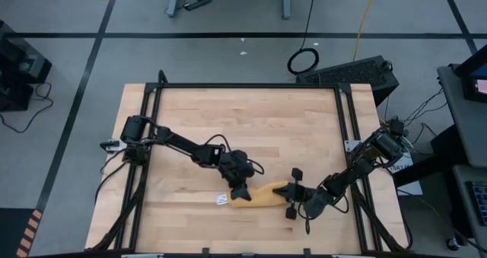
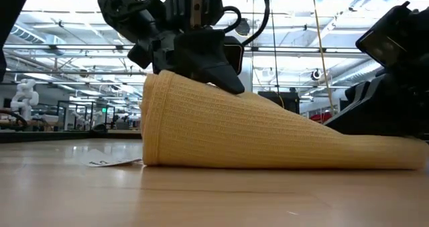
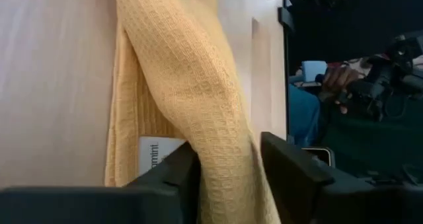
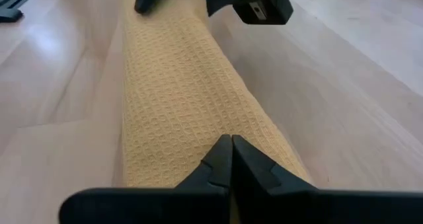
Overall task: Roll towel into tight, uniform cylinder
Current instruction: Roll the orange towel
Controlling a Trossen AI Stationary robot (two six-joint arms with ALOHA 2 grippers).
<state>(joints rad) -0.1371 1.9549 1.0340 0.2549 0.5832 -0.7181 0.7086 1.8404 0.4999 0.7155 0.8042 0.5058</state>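
Towel (image 1: 259, 195) — soft, light waffle cloth, rolled into a loose cone at worktop's (image 1: 251, 121) 6 o'clock | left gripper (image 1: 240, 189) jaws straddle fat end, apparently loosening | right gripper (image 1: 292, 193) jaws closed at thin end — best pinched at the ends.

Left arm stretches in from its corner mount, elbow bent, wrist angled down, and the left hand (image 1: 241, 188) sits low near the front of the tabletop, fingers (image 3: 173, 174) parted with a clear gap between them. Right arm folds in from the other side, right hand (image 1: 292, 193) close opposite, its fingers (image 4: 218, 159) pressed tightly together.
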